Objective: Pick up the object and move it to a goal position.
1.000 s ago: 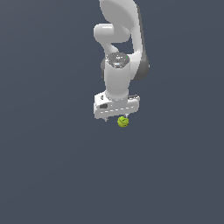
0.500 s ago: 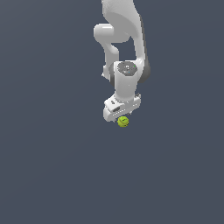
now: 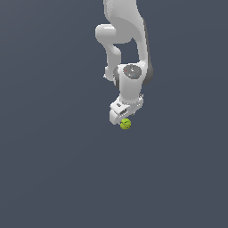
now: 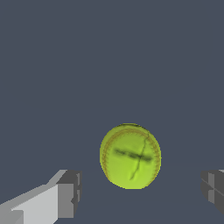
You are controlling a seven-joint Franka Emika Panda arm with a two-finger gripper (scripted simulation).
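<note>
The object, a small yellow-green ball (image 3: 125,124) with darker seam marks, rests on the dark grey floor. My white gripper (image 3: 123,119) hangs straight over it, its hand just above the ball in the exterior view. In the wrist view the ball (image 4: 130,156) lies between the two fingers (image 4: 65,194), with clear gaps on both sides. The gripper (image 4: 140,192) is open and touches nothing.
A plain dark grey floor (image 3: 53,178) fills both views. The white arm (image 3: 127,40) rises from the gripper to the exterior view's upper edge.
The hand has turned about its vertical axis over the ball and come a little lower. The ball has not moved.
</note>
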